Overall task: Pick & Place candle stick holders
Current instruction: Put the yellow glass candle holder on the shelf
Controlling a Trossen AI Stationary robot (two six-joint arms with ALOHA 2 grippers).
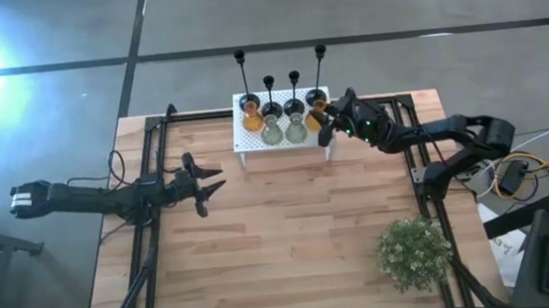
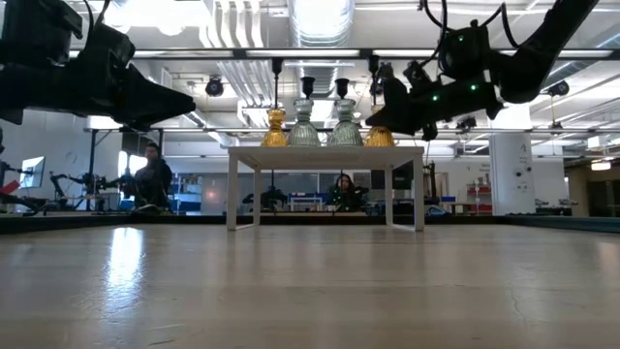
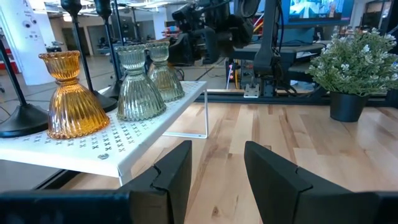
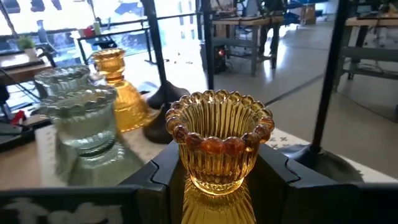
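amber holder (image 4: pixel 217 146) gripped by right hand (image 4: pixel 214 180), for lifting off rack (image 1: pixel 244 147) | left hand (image 1: pixel 202 183) part open, waiting above table (image 1: pixel 292 242)

2 dark arms. Left arm (image 1: pixel 109 196): black, slender, with a white-marked end segment and a thin black cable. Right arm (image 1: pixel 432 132): black, jointed, green indicator lights near the wrist. Fingers (image 3: pixel 277 177) matte black, angular.

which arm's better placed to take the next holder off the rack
Right. The right gripper already has its fingers either side of an amber holder at the right end of the white rack. The left gripper hangs open over bare table, short of the rack.
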